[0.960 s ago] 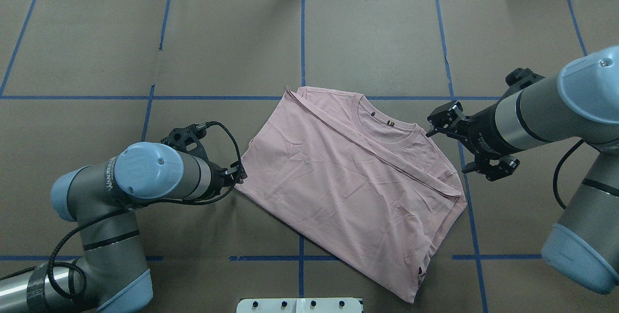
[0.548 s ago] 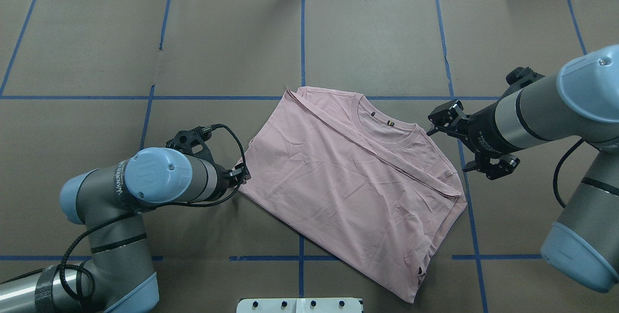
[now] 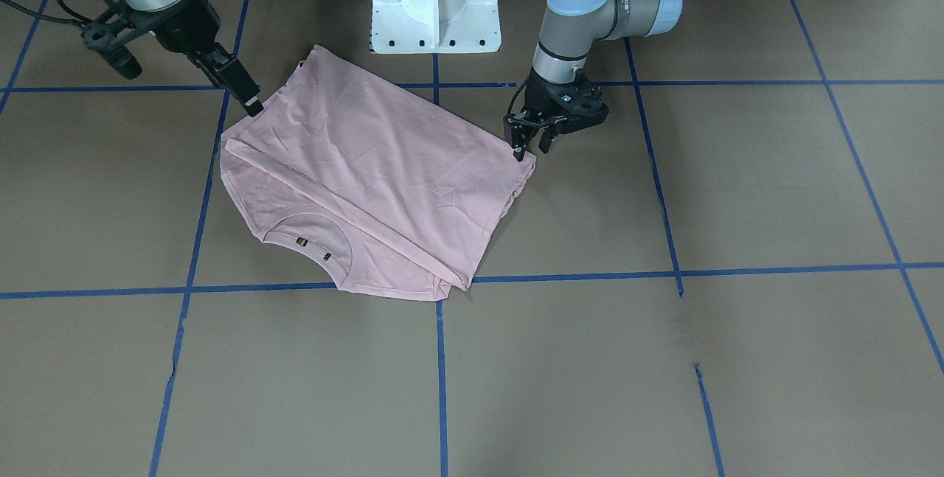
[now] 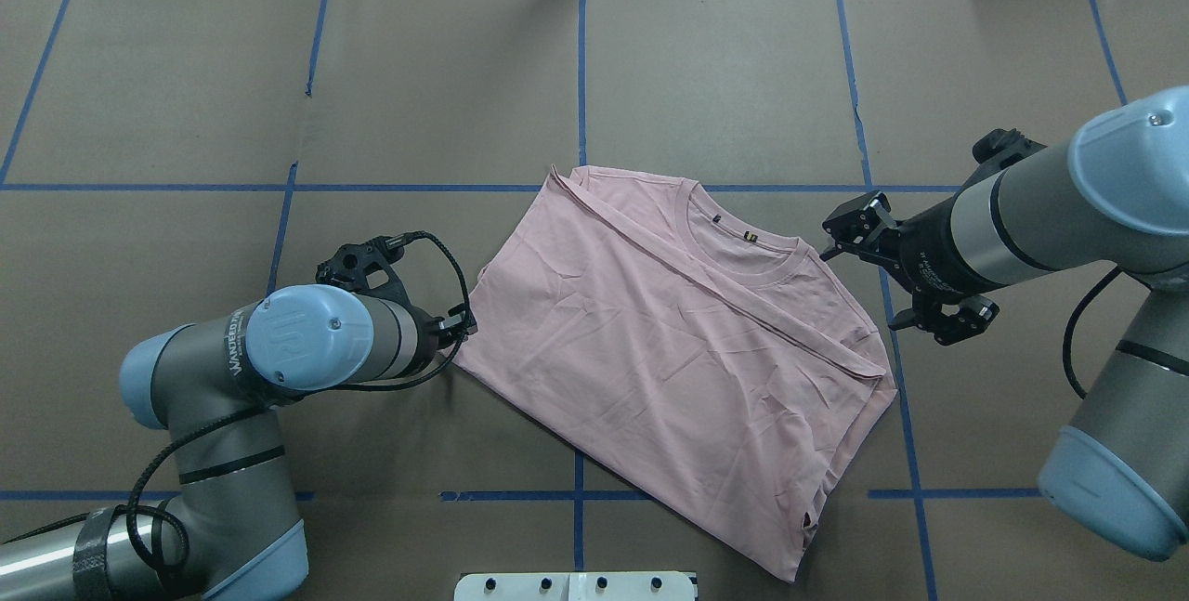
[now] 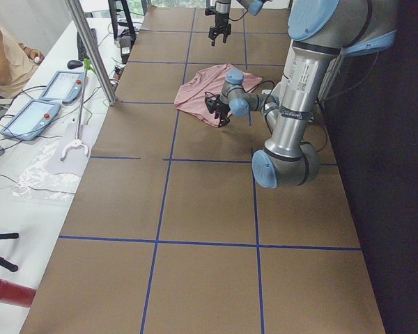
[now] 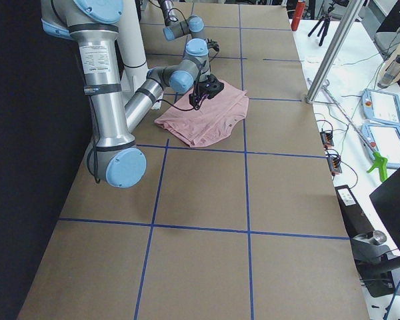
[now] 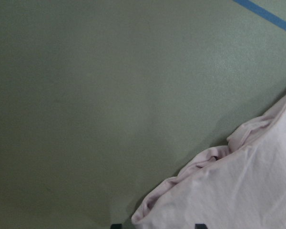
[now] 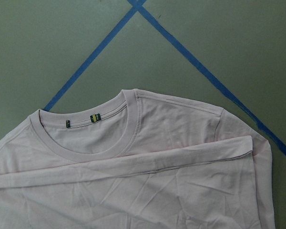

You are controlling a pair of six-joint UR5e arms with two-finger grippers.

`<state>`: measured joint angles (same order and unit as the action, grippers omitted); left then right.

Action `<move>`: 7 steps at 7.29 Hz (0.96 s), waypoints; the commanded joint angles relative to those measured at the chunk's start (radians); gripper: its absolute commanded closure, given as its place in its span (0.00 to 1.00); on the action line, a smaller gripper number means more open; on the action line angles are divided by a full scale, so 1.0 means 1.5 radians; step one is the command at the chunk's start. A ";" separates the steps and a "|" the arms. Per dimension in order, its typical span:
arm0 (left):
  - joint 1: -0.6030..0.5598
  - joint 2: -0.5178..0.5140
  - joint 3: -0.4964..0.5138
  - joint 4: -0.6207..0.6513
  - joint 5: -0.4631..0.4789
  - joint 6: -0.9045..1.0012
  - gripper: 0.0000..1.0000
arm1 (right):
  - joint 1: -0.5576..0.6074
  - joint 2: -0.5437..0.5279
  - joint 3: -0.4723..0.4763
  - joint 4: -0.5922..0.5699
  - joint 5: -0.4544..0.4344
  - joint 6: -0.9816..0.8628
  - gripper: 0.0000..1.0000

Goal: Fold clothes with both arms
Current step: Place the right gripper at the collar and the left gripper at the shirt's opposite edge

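Closing in: left arm (image 4: 297, 350), nudged a touch nearer the T-shirt (image 4: 669, 350) over the last second, wrist now right at the cloth's corner on the robot's left; right arm (image 4: 1022, 220) unchanged in that time.
Meaning for the task: judged to be a grasp lined up but not yet made; no layer lifted, next fold not begun.
Left pincer (image 3: 532, 147): fingers apart by a modest gap, straddling the bunched corner (image 7: 190, 191); one fingertip seemingly touching the fabric edge in the front-facing view; nothing clamped.
T-shirt: flat on the worktop (image 4: 743, 71), set askew, no print showing, one side already folded over along a long diagonal edge; nearest hem corner close to the robot's base.
Right pincer (image 3: 247, 97): poised just beside the shoulder edge on the opposite side; fingers wide apart, though seen edge-on and absent from its own wrist view; gripping nothing as far as visible.
Collar (image 8: 131, 114): towards the far side, ribbed ring and two small labels lying flat below the right wrist camera.
Risk, as a guess: pinching only the top layer, or pushing the corner away while closing.
Farther off: brown worktop crossed by blue tape lines (image 4: 581, 71).
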<state>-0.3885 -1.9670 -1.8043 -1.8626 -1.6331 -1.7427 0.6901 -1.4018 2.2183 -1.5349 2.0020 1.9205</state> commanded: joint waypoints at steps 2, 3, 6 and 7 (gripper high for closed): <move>0.000 -0.002 0.006 -0.001 0.002 0.000 0.43 | -0.002 0.002 -0.006 0.001 0.000 0.000 0.00; 0.000 -0.001 0.008 -0.001 0.002 0.000 0.45 | -0.002 0.002 -0.007 0.001 0.000 0.000 0.00; 0.000 -0.001 0.012 -0.001 0.003 0.000 0.56 | -0.002 0.003 -0.007 0.001 0.000 0.000 0.00; 0.000 -0.001 0.012 -0.001 0.003 0.000 0.56 | -0.002 0.003 -0.007 0.001 0.000 0.000 0.00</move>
<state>-0.3881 -1.9683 -1.7862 -1.8634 -1.6293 -1.7422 0.6872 -1.3975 2.2075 -1.5344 2.0019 1.9205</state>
